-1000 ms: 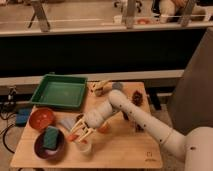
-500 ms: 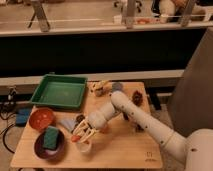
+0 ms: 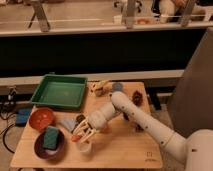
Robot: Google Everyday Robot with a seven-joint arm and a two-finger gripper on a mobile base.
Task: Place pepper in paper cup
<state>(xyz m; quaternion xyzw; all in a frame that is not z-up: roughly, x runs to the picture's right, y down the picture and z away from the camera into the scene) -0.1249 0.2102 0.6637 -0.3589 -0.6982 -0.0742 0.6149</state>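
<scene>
My gripper [image 3: 83,134] is at the front left of the wooden table, pointing down and to the left. It is opening to release the small red-orange pepper [image 3: 76,137]. The pepper hangs at the fingertips just above the left rim of the white paper cup [image 3: 85,147]. The cup stands upright directly under the gripper, and the fingers hide part of its rim.
A dark maroon bowl [image 3: 41,150] holding a green sponge [image 3: 51,136] stands left of the cup. A red-orange bowl [image 3: 41,118] and a green tray [image 3: 60,91] lie behind it. Small toys [image 3: 100,88] and a dark object [image 3: 136,96] sit at the back. The table's front edge [image 3: 90,166] is close.
The gripper has started to open over the cup, to release the pepper.
</scene>
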